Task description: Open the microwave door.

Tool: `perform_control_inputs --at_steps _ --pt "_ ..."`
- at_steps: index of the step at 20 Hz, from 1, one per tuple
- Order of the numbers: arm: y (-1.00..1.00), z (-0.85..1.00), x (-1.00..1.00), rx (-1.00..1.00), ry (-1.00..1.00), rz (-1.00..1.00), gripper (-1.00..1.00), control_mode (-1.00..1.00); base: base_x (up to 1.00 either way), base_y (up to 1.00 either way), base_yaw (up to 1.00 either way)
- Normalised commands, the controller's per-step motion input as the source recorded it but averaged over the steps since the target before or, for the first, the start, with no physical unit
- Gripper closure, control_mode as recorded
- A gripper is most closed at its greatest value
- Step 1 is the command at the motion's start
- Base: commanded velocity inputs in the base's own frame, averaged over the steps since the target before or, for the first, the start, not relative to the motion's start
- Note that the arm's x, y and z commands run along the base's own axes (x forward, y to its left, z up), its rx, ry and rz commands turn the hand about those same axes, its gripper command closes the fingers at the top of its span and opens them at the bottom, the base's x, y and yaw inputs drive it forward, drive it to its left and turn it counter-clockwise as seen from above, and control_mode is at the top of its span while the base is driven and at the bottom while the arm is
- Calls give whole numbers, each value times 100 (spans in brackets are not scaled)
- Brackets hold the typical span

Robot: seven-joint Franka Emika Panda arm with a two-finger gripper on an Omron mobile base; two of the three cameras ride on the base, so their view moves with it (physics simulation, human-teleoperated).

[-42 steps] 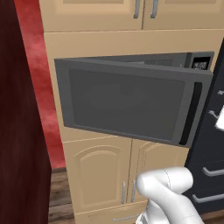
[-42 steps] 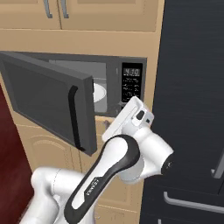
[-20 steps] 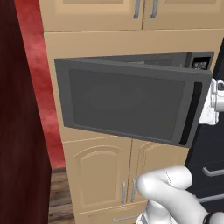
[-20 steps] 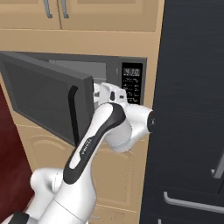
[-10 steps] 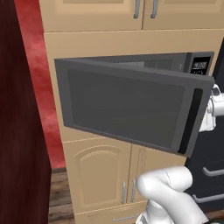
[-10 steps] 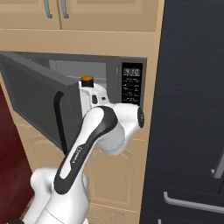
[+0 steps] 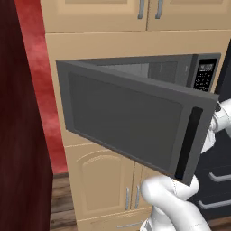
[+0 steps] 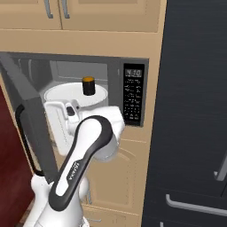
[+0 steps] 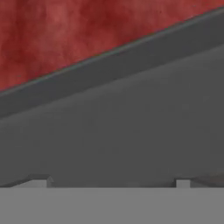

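The microwave door stands partly swung out to the left, its black bar handle on the free edge. Behind it the microwave shows its light grey interior, a white round plate and the black button panel. A small dark jar with an orange top stands inside. My gripper is open, its fingertips right against the door's dark grey inner face. In the right base view the gripper sits in the opening, close to the door.
Beige cabinet doors with silver handles sit below and above the microwave. A tall black unit stands right of it. A red wall and a dark red-brown panel close off the left, near the door's swing.
The door has swung further out to the left. My arm has moved left, from beside the button panel into the microwave opening behind the door.
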Motion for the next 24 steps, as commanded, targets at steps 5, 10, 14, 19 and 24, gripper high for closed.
perform_control_inputs --at_steps 5,10,14,19,24 --pt "100 -17 -62 5 -10 39 -100 -100 0 0 0" --pt "100 -23 -55 7 -19 33 -100 -100 0 0 0" --pt "100 -23 -36 11 -29 23 -100 -100 0 0 0" --pt "100 -19 -22 10 -27 18 -100 -100 0 0 0" --pt "100 -11 -21 7 -25 15 -100 -100 0 0 0"
